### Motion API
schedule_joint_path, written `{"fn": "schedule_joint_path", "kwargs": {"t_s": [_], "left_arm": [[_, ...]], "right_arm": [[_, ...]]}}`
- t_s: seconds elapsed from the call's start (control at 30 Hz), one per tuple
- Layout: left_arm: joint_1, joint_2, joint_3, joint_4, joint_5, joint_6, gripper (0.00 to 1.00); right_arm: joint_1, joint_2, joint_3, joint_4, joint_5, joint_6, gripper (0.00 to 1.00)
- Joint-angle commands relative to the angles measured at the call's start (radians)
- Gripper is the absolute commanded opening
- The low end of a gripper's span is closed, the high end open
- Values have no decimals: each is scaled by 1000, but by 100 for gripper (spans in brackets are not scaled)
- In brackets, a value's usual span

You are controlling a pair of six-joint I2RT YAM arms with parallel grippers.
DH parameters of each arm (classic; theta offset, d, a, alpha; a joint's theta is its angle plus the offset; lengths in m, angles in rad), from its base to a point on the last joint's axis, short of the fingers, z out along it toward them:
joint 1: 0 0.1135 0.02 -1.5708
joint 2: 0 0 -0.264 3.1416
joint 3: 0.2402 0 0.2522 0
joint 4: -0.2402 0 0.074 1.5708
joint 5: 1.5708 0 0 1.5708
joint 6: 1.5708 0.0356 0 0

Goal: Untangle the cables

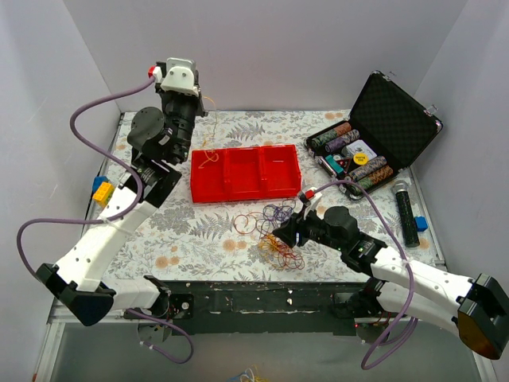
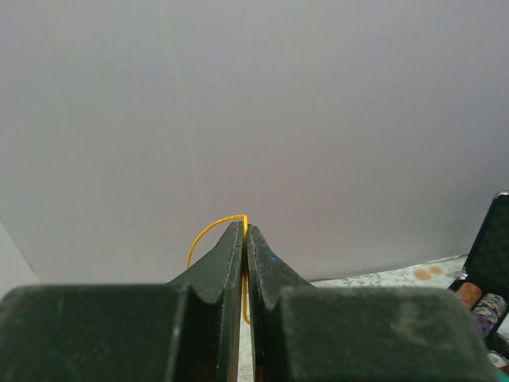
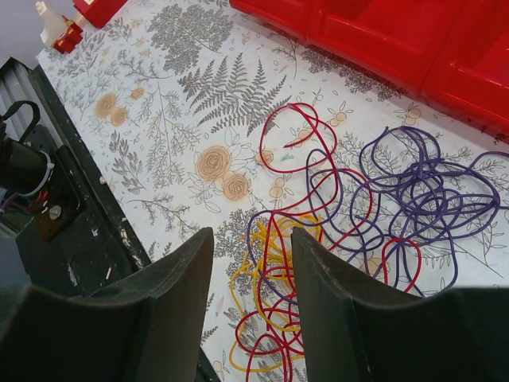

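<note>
At the near middle of the table [image 1: 199,239], just this side of the red tray [image 1: 245,171], the cables [image 1: 274,232] lie in a loose heap. Red, purple and yellow loops cross one another, purple on the far side and yellow nearest the table edge. The right gripper [image 3: 250,239] hangs low over the heap with its 2 fingers spread and nothing between them; yellow and red strands show in the gap.

At the far left the left gripper [image 2: 245,232] is lifted high, facing the back wall, its fingers pinched tight on 1 yellow cable [image 2: 208,228] that arcs out from the tips. A yellow loop [image 1: 208,157] also shows over the tray's left compartment. I can't tell whether it lies in there or hangs from the raised gripper.

To my eye this is the sorting stage: 1 strand is free and most are knotted. Next, I'd say, the left should drop its strand into the tray. The right should then close on a single loop at the heap's edge, not several.
</note>
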Motion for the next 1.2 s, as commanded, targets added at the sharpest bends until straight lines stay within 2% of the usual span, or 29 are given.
{"fn": "schedule_joint_path", "kwargs": {"t_s": [0.0, 0.27, 0.57, 0.67, 0.9, 1.03, 1.17], "left_arm": [[72, -5, -39, -5, 50, -73, 0], [118, 24, -149, 40, 81, -76, 0], [188, 67, -176, 87, 96, -79, 0], [196, 77, -150, 118, 106, -68, 0], [195, 136, 107, 110, 158, -85, 0], [195, 113, 108, 90, 181, -106, 0], [195, 84, 21, 103, 162, -102, 0]], "right_arm": [[5, -15, -12, 41, 24, 2, 52], [6, 1, -15, 55, 24, 10, 50], [5, -15, -27, 42, 35, 7, 48], [5, -13, -29, 42, 35, 7, 48], [5, -1, -27, 48, 29, 13, 47], [5, -5, -36, 50, 32, 14, 46], [5, -12, -39, 44, 40, 14, 45]]}}
